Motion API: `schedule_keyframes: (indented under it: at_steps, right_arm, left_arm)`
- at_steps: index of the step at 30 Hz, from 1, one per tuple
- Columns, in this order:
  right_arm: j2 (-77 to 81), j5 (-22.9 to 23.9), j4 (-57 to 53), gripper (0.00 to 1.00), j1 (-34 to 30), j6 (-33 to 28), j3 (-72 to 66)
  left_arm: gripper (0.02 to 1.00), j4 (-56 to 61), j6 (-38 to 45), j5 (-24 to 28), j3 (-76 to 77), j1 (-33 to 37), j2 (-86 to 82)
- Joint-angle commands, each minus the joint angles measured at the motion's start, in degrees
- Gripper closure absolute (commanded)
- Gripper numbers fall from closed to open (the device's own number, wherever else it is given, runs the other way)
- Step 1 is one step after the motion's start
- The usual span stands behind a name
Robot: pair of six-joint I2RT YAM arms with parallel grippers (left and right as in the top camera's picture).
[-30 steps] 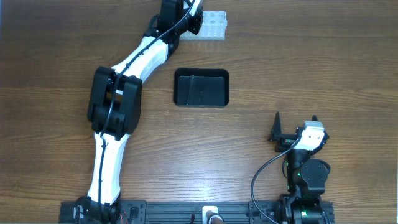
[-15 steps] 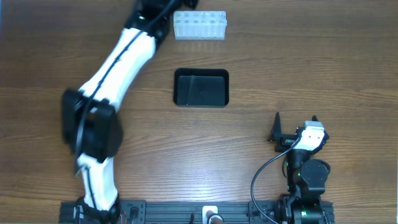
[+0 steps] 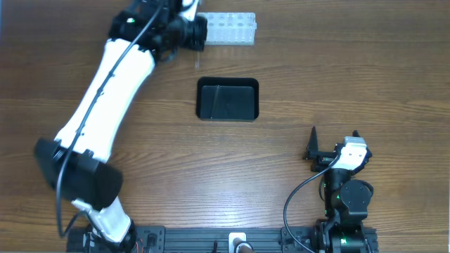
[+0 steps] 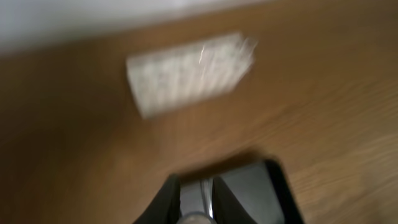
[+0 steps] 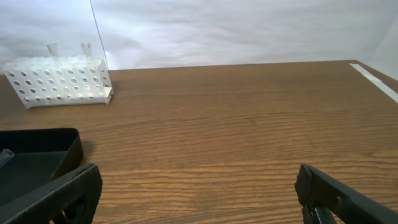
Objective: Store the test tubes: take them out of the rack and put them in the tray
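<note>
The white perforated rack (image 3: pixel 226 29) stands at the table's far edge; in the right wrist view the rack (image 5: pixel 59 81) shows two tubes poking up. My left gripper (image 3: pixel 198 32) hovers just left of the rack, shut on a clear test tube (image 3: pixel 196 62) that hangs down as a thin line. Another test tube (image 5: pixel 98 37), in the tray, appears as a slanted glint. The blurred left wrist view shows the left gripper (image 4: pixel 196 194) near the rack. The black tray (image 3: pixel 227 99) holds one tube (image 3: pixel 215 95). My right gripper (image 3: pixel 333 143) rests open near its base.
Bare wooden table surrounds the tray on all sides. The left arm's white links (image 3: pixel 105 91) stretch diagonally across the table's left half. A white wall rises behind the far edge (image 5: pixel 249 31).
The left arm has swung leftward and its gripper has come off the rack to the rack's left end, carrying a tube. The right arm has not moved.
</note>
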Motion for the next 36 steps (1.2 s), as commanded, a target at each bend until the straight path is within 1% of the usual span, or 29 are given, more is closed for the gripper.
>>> schedule_keyframes:
  at_steps: [1, 6, 15, 36]
  right_arm:
    - [-0.26, 0.70, 0.07, 0.007, 0.31, -0.07, -0.42]
    - [-0.26, 0.70, 0.07, 0.007, 0.31, -0.07, -0.42]
    - [-0.26, 0.70, 0.07, 0.009, 0.31, -0.07, -0.42]
    - [-0.26, 0.70, 0.07, 0.007, 0.31, -0.07, -0.42]
  left_arm:
    - [0.950, -2.36, -8.87, -3.74, -0.55, -1.86, 5.38]
    - [0.934, -2.38, -8.87, -5.44, -0.55, -3.82, 10.19]
    - [0.925, -2.43, -8.90, -4.90, -0.55, -5.16, 16.79]
    - [0.893, -6.01, -8.85, -5.44, -0.57, -6.25, 21.51]
